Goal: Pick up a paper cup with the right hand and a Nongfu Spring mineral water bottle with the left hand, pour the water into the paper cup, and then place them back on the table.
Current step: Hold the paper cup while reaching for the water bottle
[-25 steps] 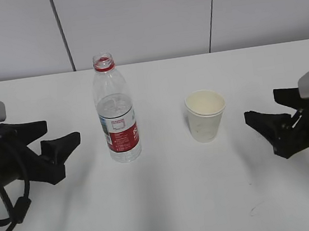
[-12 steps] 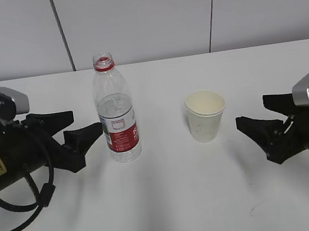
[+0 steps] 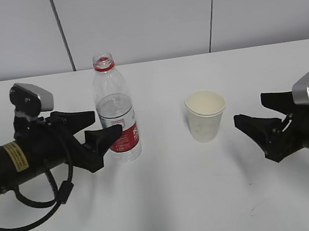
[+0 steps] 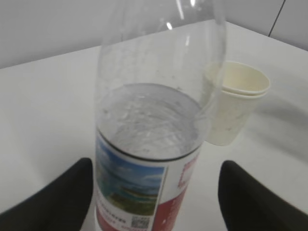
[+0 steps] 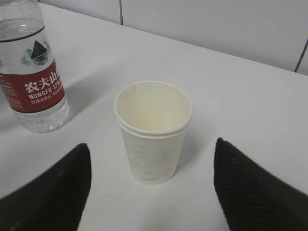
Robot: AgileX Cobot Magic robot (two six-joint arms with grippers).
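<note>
A pale grey panelled wall (image 3: 143, 21) runs behind the far edge of the work surface. Two thin dark vertical seams split it, the left seam (image 3: 61, 31) leaning slightly and the right seam (image 3: 212, 12) tilting the other way.

We see the Nongfu Spring mineral water bottle (image 3: 115, 110) standing upright and uncapped on the white table (image 3: 171, 203), left of centre, with a red neck ring and a red-and-white label round its lower half. The water (image 4: 149, 120) fills it to roughly half its height, just above the label. To its right, apart from it, stands the paper cup (image 3: 206, 115), cream-white, tapered, upright with its mouth open, and about half the bottle's height.
</note>
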